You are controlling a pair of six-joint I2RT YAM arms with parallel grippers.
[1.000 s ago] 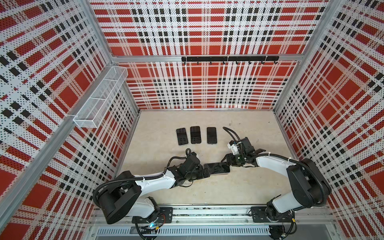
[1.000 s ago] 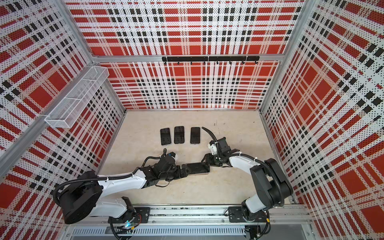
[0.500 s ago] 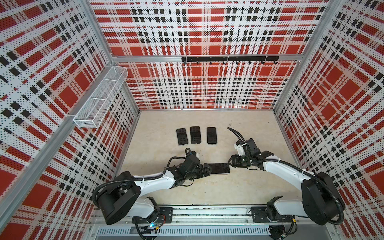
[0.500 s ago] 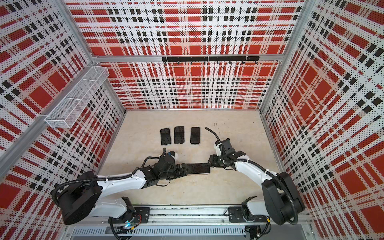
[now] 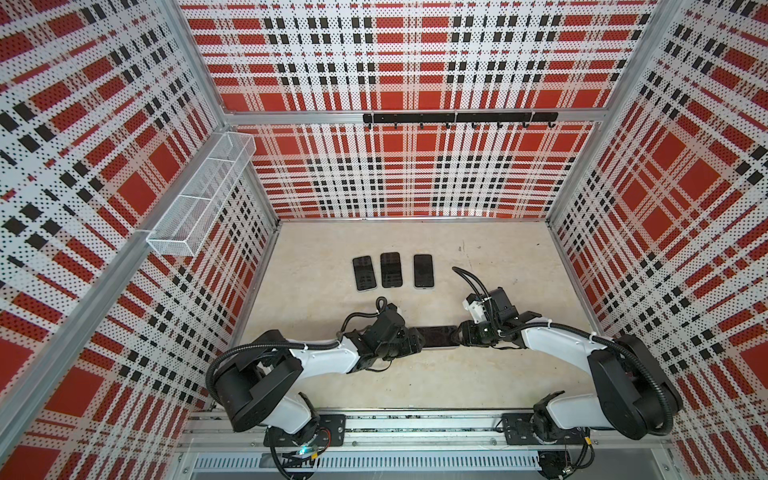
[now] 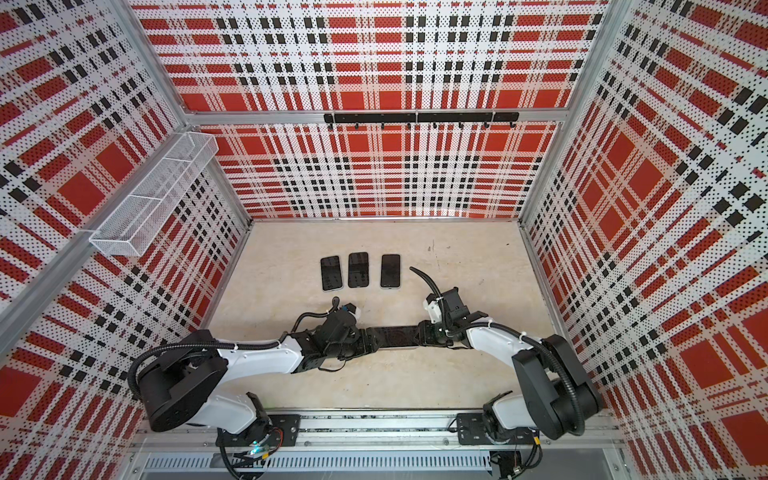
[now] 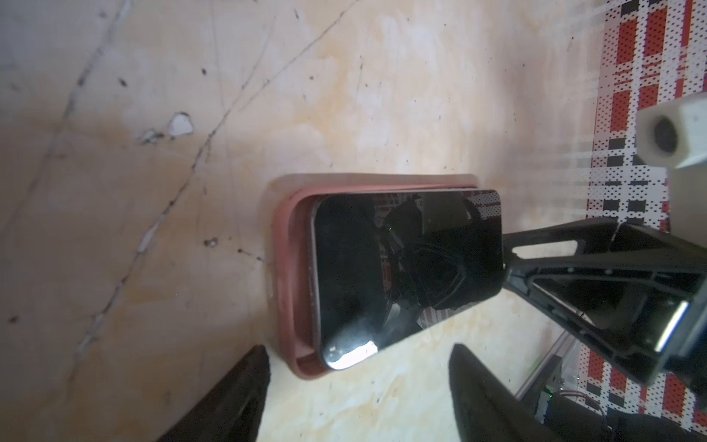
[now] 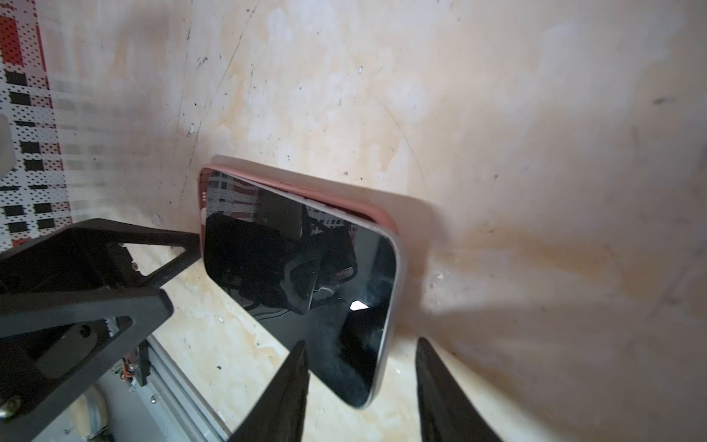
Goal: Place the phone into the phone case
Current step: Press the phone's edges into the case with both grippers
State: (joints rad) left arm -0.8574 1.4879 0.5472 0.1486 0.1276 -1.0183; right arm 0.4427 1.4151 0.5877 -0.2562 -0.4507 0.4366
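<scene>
A black-screened phone point(image 5: 436, 336) point(image 6: 395, 336) lies crosswise on the table between my two grippers. It rests in a reddish-pink phone case point(image 7: 290, 268) point(image 8: 344, 206). The phone's point(image 7: 401, 268) end toward the left arm sits inside the case rim. Its point(image 8: 306, 275) end toward the right arm is tilted up out of the case. My left gripper point(image 7: 359, 382) point(image 5: 415, 343) is open, its fingers either side of the cased end's corner. My right gripper point(image 8: 363, 382) point(image 5: 461, 334) is open, straddling the raised corner without pinching it.
Three more dark phones point(image 5: 364, 273) point(image 5: 391, 269) point(image 5: 423, 271) lie in a row farther back. A white wire basket point(image 5: 199, 199) hangs on the left wall and a black hook rail point(image 5: 457, 118) on the back wall. The arms' mounting rail point(image 5: 415, 424) runs along the front edge.
The right gripper drew back a little from the phone's end and has come back to it. Both grippers' jaws have narrowed. The left arm's elbow has shifted to the right, but its fingers have barely moved.
</scene>
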